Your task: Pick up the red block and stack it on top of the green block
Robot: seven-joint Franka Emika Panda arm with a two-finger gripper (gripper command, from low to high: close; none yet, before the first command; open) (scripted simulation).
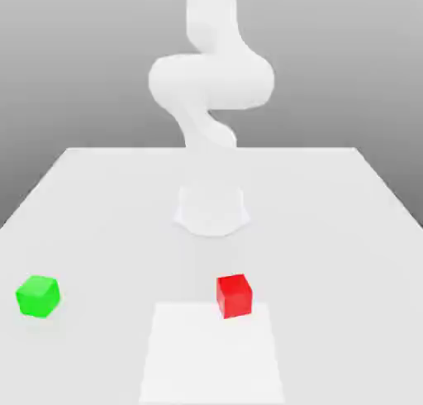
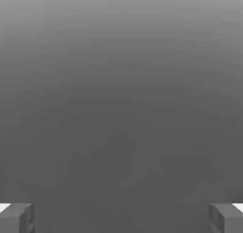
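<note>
Jaws: open, the two fingers of the gripper (image 2: 121, 218) standing wide apart in the hand view. Between and beyond them, a plain grey field, darker near the fingers and paler away from them.

Arm (image 1: 212, 81): white, rising from its base (image 1: 211, 212) on the pale table (image 1: 330, 238), with a rounded bend partway up; it runs out through the upper edge of the exterior view.

Red block (image 1: 235, 297): on the table, in front of the base and slightly toward the exterior view's right. It overlaps the far edge of a lighter rectangular patch (image 1: 211, 358) in that view. Sits upright, turned a little, upper face visible.

Green block (image 1: 38, 297): on the table near the exterior view's left edge, well apart from the red block and roughly level with it across the view. Also upright, turned at an angle, upper face visible.
</note>
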